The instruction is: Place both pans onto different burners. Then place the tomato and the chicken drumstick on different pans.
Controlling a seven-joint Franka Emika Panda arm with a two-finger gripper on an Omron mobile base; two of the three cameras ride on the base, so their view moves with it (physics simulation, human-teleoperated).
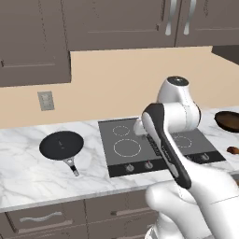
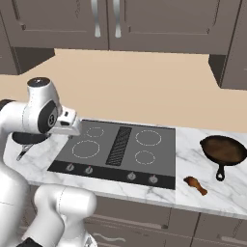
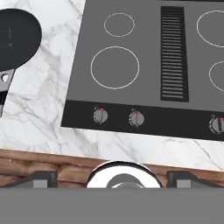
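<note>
The black skillet [image 1: 61, 144] lies on the marble bench [image 1: 28, 172] left of the cooktop [image 2: 120, 144], off to the left of the fingers [image 3: 111, 177] and a little beyond them, its handle [image 1: 72, 165] pointing toward the bench's front edge. The brown pan [image 2: 223, 149] sits on the bench far to the right of the fingers, past the cooktop, with the drumstick [image 2: 195, 184] just in front of it. I cannot make out the tomato. Neither pan is on a burner yet, so the step in hand looks like fetching the first pan, and the skillet is the nearer one. To do it well, the hand should swing left and come down over the handle rather than the flat rim, lining the fingers across the handle's width near where it meets the pan, so the pan does not tip when lifted. Then carry it level to the large front-left burner [image 3: 115, 67], which lies just ahead of the fingers, and centre it inside the white ring. The fingers are spread wide: in the hand view the two tips stand well apart at the bottom, with nothing between them and touching nothing, hovering above the front edge of the bench below the knobs [image 3: 100, 115].
</note>
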